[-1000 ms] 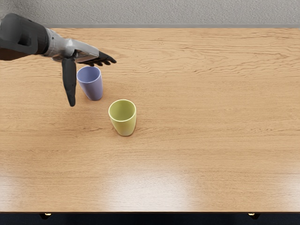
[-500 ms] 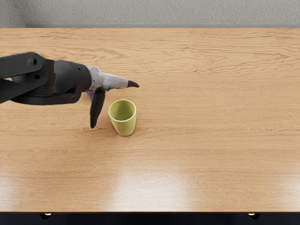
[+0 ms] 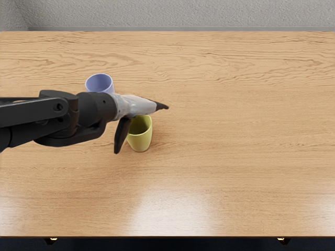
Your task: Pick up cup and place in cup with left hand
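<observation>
The green cup stands upright on the wooden table, left of the middle, with its mouth facing up. You have your left hand right at it, the palm and outstretched fingers passing over the far part of its rim and hiding some of it. The thumb points down toward the near side, along the cup's left side, and covers a little of its left edge. Your hand is spread, with the thumb well away from the straight fingers, and it grips nothing. You cannot tell from this view whether the thumb touches the cup's wall or hangs just beside it.

The blue cup is farther back and to the left of the green one, apart from it. You see its rim and part of its inside; your left arm, reaching in from the left edge, hides its lower part. The dark forearm crosses in front of it, and the pale back of the hand leads on to the right. Beyond the far edge of the table you have a grey, rough surface.
</observation>
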Controlling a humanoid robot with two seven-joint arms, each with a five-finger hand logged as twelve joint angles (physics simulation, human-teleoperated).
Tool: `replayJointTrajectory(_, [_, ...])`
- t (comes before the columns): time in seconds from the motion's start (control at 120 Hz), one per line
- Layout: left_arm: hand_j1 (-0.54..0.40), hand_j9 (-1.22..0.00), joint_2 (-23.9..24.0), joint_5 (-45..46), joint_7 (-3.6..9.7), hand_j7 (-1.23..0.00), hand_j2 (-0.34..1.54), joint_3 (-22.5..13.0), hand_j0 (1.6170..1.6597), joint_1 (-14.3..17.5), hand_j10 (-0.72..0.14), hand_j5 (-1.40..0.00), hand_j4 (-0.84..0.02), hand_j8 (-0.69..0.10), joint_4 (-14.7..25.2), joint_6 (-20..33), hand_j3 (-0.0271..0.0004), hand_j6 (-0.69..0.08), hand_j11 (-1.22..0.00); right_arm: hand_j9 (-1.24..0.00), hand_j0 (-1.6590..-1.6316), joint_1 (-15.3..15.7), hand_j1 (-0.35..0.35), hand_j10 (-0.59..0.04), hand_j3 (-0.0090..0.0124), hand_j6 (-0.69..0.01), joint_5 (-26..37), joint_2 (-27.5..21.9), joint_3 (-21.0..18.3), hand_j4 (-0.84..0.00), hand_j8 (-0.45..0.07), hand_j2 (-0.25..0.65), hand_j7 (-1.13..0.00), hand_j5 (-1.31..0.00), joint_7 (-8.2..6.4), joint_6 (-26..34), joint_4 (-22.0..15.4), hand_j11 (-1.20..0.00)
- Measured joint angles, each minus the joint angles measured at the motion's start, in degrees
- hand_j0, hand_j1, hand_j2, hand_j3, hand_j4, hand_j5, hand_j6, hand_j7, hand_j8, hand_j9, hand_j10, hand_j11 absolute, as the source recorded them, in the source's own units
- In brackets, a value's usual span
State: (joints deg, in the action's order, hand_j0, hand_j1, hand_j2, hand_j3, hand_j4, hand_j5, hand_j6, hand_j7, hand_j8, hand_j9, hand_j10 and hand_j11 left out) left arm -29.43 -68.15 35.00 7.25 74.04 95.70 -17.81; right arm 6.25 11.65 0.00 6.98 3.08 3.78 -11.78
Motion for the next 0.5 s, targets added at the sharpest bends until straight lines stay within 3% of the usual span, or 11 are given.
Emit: replayJointTrajectory(0.5, [0.277, -0.08, -1.0, -2.7, 0.00, -0.08, 0.01, 0.5, 1.6581, -2.2, -0.062, -0.08, -0.063, -0.063, 0.5, 3.9, 0.0000, -0.063, -0.08, -0.03, -1.6581, 0.5, -0.320, -0.024, 0.0000, -0.024, 0.0, 0.0, 0.1, -0.024, -0.024, -0.005, -0.03, -0.03, 0.08, 0.0, 0.0, -0.03])
